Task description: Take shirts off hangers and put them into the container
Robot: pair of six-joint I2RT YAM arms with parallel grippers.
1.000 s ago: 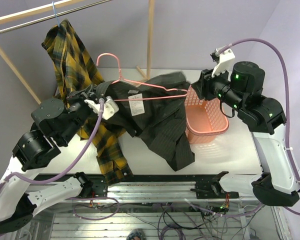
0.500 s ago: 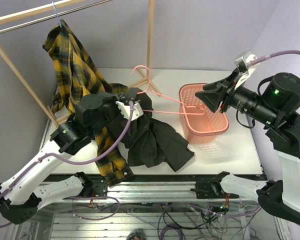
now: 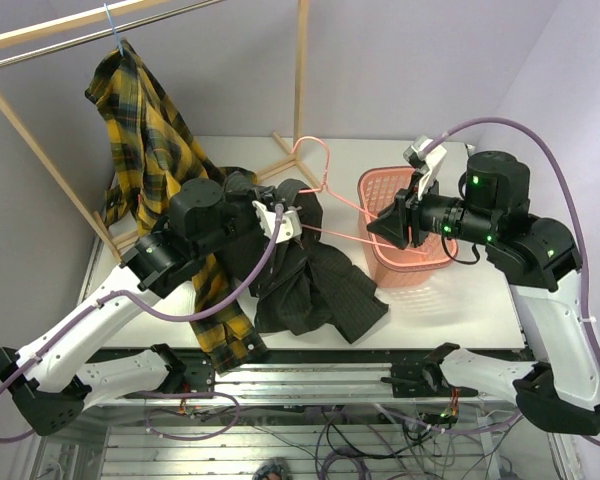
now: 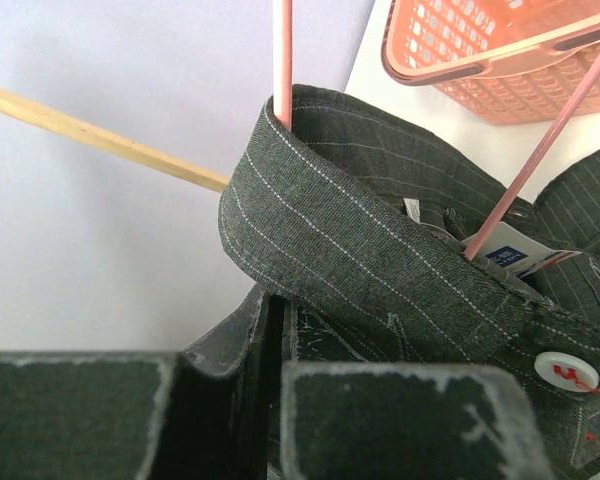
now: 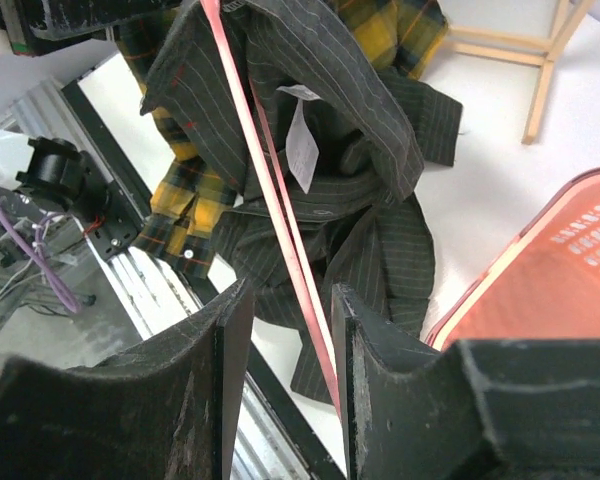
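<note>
change: the right pincer has shifted above the basket and hangs near the basket's left rim; the left pincer has edged closer to the basket.
surface: white, carrying the basket.
plaid shirt: well left of the basket, hanging from a blue hanger on the wooden rack.
dark shirt: left of the basket, collar lifted, tails heaped on the surface.
pink hanger: through the collar, slanting down past the basket's left rim.
left pincer: clamped on the dark shirt's collar.
right pincer: narrow gap, pink wire running through it; a firm pinch cannot be told.
</note>
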